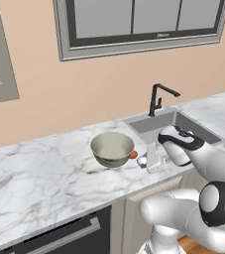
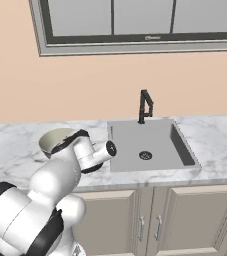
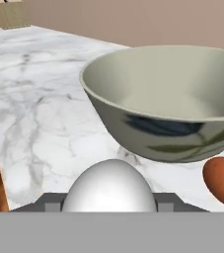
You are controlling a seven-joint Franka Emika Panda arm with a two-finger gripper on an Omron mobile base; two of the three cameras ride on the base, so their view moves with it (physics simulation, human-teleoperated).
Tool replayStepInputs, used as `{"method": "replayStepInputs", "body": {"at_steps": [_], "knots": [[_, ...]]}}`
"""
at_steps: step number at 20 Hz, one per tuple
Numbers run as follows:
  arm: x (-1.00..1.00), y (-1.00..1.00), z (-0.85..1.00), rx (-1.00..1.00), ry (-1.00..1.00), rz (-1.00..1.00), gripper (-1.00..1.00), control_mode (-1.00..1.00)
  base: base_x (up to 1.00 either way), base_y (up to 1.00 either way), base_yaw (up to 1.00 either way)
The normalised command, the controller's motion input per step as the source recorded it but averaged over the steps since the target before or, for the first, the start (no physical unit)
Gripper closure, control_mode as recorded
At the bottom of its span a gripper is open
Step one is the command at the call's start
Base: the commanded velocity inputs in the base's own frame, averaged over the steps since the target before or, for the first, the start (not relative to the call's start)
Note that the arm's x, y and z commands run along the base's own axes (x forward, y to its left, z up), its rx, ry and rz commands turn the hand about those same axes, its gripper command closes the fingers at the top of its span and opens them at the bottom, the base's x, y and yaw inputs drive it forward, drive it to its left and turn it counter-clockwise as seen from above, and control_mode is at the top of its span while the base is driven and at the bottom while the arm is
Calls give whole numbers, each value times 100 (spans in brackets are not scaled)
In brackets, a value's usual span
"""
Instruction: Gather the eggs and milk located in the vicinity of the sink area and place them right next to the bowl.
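My gripper (image 3: 108,201) is shut on the white egg (image 3: 108,185), which sits between the two dark fingertips (image 3: 49,202). In the left base view the gripper (image 1: 144,161) holds this egg (image 1: 141,160) low at the counter, just right of the grey-beige bowl (image 1: 112,149). The orange-brown egg (image 1: 133,155) lies on the marble against the bowl's right side, close to the white one. In the hand view the bowl (image 3: 168,99) looms just ahead and the orange-brown egg (image 3: 222,180) lies at the right. The sink (image 2: 145,145) with its black faucet (image 2: 144,106) lies right of the bowl (image 2: 52,139). The milk is out of view.
The marble counter (image 1: 39,173) stretches left of the bowl, with its front edge close to the gripper. A dark dishwasher front (image 1: 69,235) and beige cabinet doors (image 2: 185,220) sit below. A tan block (image 3: 7,12) stands far back on the counter.
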Motion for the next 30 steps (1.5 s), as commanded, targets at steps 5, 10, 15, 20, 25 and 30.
{"method": "replayStepInputs", "body": {"at_steps": [5, 10, 15, 20, 25, 30], "knots": [[9, 0, -16, 0, 0, -7, 100, -100, 0, 0, 0], [19, 5, -13, 0, 0, -6, 100, -100, 0, 0, 0], [23, 3, -14, 0, 0, -4, 100, -100, 0, 0, 0], [24, 7, -17, 0, 0, -4, 100, -100, 0, 0, 0], [28, 3, -12, 0, 0, -4, 100, -100, 0, 0, 0], [30, 0, -9, 0, 0, -2, 100, -100, 0, 0, 0]]}}
